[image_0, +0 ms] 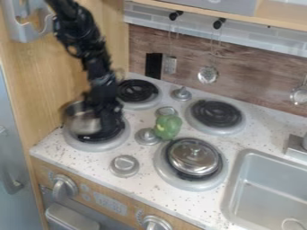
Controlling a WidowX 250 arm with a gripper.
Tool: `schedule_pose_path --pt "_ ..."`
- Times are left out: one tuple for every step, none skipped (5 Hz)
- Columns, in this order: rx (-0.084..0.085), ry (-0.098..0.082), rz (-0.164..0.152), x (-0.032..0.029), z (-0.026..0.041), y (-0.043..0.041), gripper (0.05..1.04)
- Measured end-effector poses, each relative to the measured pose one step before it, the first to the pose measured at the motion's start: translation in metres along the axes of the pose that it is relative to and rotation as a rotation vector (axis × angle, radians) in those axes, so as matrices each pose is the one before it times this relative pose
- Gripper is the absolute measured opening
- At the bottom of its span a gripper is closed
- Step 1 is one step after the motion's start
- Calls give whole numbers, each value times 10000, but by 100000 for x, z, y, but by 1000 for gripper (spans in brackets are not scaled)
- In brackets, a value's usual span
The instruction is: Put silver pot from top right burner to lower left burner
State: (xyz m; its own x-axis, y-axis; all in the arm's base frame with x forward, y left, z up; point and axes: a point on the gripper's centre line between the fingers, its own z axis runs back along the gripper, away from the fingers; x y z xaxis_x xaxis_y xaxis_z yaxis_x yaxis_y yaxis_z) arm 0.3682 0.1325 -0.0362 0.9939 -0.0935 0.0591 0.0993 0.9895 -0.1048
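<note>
The black gripper (107, 120) hangs over the lower left burner (120, 138), at the left side of the stove. It is shut on the right side of the silver pot (82, 120). The pot is at the burner's left part, with dark coil showing below it. Whether its base touches the coil I cannot tell. The gripper and arm hide part of the pot and burner. Farther right and back is the top right burner (216, 114), its black coil exposed.
A lidded metal pan (194, 157) sits on the lower right burner, with a green pepper (168, 126) behind it among the knobs. The top left burner (139, 92) is behind the gripper. A wooden wall (36, 94) stands close on the left; the sink (269, 188) is at right.
</note>
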Motion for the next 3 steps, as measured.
schedule_pose_path --pt "110 49 456 -358 420 35 511" --pt "498 -465 579 143 3325 -376 819" --pt "1208 -241 566 -172 3455 -1578 1019"
